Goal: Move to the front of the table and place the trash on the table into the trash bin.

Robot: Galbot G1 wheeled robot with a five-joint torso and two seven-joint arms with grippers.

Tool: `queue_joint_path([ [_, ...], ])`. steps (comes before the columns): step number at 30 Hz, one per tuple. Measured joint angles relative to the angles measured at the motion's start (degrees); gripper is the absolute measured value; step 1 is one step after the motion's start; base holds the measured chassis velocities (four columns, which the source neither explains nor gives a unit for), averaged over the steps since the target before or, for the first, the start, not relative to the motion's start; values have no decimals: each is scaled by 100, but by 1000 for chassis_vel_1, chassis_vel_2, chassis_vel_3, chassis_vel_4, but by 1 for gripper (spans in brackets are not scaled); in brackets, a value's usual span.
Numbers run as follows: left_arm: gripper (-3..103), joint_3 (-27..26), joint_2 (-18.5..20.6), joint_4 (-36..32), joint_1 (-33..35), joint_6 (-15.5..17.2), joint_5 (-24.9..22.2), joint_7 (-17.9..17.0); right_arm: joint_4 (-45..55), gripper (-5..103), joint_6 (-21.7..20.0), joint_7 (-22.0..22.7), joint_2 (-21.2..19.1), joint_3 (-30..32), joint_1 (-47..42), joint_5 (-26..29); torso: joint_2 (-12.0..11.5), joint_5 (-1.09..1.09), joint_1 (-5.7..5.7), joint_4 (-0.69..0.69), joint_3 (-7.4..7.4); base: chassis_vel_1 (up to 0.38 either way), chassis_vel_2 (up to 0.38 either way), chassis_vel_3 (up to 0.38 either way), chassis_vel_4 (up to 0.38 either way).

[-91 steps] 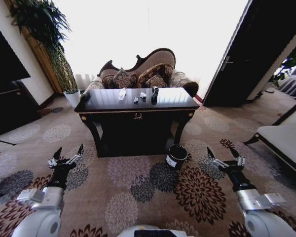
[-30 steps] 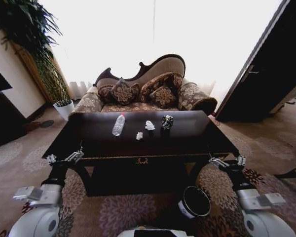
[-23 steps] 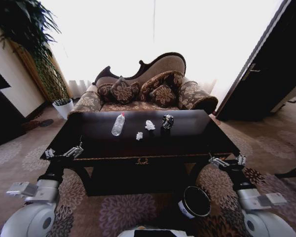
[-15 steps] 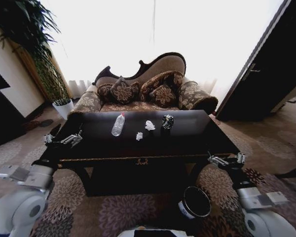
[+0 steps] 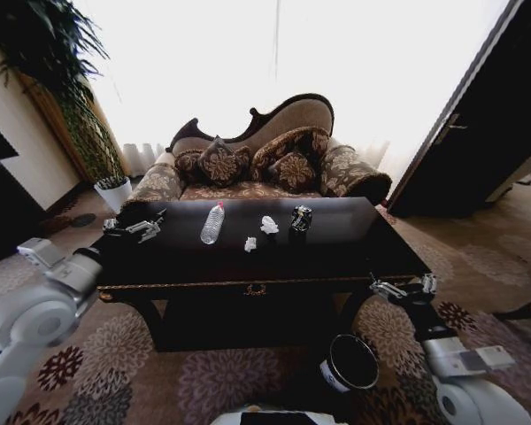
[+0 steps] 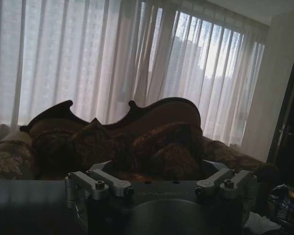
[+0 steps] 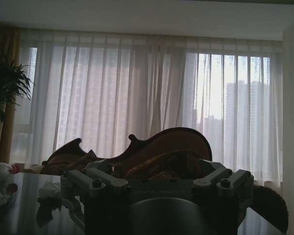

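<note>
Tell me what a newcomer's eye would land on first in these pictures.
The glossy black-topped dark-wood table fills the middle, with a clear plastic bottle with a red cap, white tissue lumps and a small dark piece on it before a patterned brown sofa. The left gripper hovers open above the table's left end; the right gripper hangs open by the front right corner, above the small black trash bin.
</note>
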Motion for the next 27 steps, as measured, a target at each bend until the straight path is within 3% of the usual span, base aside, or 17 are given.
queue_joint_path([
  [3,100,392,136,312,-487,43,-174,-82,-1,100,6,-7,34,-17,-7,-25,0,0,0,0,0,0,0,0,0],
  [6,100,1223,298,826,-1270,107,-332,-131,-5,100,7,-16,67,-39,-8,-55,0,0,0,0,0,0,0,0,0],
  [7,100,1223,298,826,-1270,107,-332,-131,-5,100,7,-16,67,-39,-8,-55,0,0,0,0,0,0,0,0,0],
  [10,100,2207,331,1309,-2141,119,-469,-132,-47,100,7,-33,79,-46,7,-66,0,-1,0,1,0,0,0,0,0],
  [11,100,2207,331,1309,-2141,119,-469,-132,-47,100,7,-33,79,-46,7,-66,0,-1,0,1,0,0,0,0,0],
  [16,100,3800,94,1977,-3709,119,-488,-135,-192,100,7,-62,96,-50,41,-83,0,0,0,-1,0,0,0,0,0],
  [17,100,3800,94,1977,-3709,119,-488,-135,-192,100,7,-62,96,-50,41,-83,0,0,0,-1,0,0,0,0,0],
  [20,100,4569,-83,2340,-4417,127,-529,-148,-279,100,7,-66,80,-16,73,-79,0,2,0,-1,0,0,0,0,0],
  [27,100,5113,-413,2644,-4886,300,-587,-212,-389,100,7,-67,40,34,122,-51,0,1,1,-1,0,0,0,0,0],
])
